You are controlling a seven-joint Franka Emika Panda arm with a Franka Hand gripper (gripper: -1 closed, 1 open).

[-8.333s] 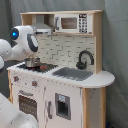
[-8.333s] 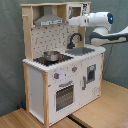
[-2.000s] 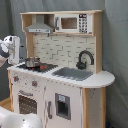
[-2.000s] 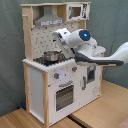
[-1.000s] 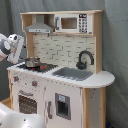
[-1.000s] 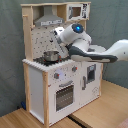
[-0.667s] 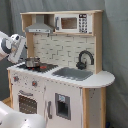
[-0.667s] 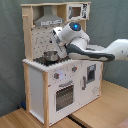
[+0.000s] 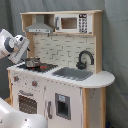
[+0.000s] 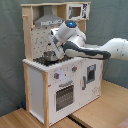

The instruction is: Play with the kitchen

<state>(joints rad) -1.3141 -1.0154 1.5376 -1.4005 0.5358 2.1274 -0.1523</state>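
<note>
Your play kitchen (image 9: 60, 75) stands upright, long axis vertical, on a wooden floor (image 10: 100, 112) before a grey curtain (image 10: 10, 60); in the first exterior view its oven door (image 9: 29, 104) and knobs face the camera and slightly toward the first exterior view's left; the hood (image 9: 40, 27) and microwave (image 9: 72, 22) sit on top, the sink (image 9: 74, 73) and black faucet (image 9: 85, 59) at the first exterior view's right. A small silver pot (image 10: 50, 56) rests on the stovetop (image 9: 37, 66); your end effector (image 10: 56, 49) hangs just over that pot; its fingers are wide open and it holds nothing.

No readable text or labels anywhere.
</note>
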